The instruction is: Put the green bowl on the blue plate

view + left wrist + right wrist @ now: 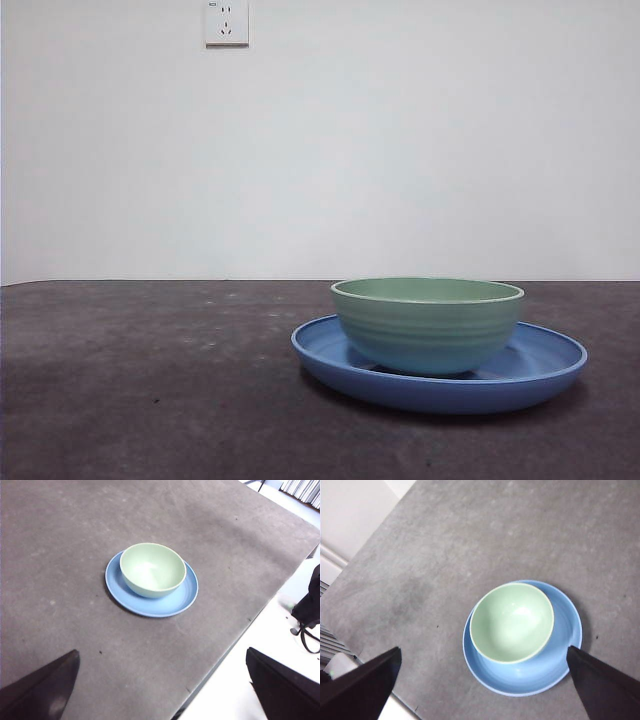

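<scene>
Task judged complete: pale mint-green ridged ceramic bowl (428, 325) rests upright, off-centre, on glossy blue ceramic plate (545, 372) on grey table (150, 380); both grippers' fingers spread wide, empty, well above.

Left wrist view. The green bowl (152, 569) sits upright on the blue plate (186, 597), off-centre toward the plate's upper left rim, on the grey bench (60, 555). The left end effector (165, 690) hangs well apart, jaws spread wide at the frame's lower corners.
</scene>
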You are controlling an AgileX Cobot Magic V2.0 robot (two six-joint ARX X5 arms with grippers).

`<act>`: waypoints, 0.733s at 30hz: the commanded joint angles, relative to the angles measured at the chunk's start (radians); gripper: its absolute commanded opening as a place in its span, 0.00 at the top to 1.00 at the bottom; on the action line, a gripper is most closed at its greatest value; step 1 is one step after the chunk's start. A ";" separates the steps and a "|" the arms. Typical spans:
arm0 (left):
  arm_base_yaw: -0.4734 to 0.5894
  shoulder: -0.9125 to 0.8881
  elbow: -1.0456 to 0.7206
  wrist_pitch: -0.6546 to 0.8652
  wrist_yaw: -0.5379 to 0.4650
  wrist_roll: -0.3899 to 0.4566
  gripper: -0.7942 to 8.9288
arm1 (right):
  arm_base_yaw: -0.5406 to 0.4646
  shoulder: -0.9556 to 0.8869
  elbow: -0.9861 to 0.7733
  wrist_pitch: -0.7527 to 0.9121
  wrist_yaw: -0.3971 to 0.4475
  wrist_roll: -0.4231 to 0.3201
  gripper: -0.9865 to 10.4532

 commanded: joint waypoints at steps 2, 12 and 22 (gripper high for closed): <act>-0.004 0.003 0.009 0.033 -0.002 0.008 0.37 | 0.003 0.022 0.016 -0.060 0.047 0.013 0.38; -0.004 0.003 0.009 0.032 -0.002 0.008 0.37 | -0.023 0.229 0.016 -0.173 0.113 -0.031 0.41; -0.004 0.003 0.009 0.032 -0.002 0.008 0.37 | -0.060 0.501 0.016 -0.005 0.127 -0.075 0.47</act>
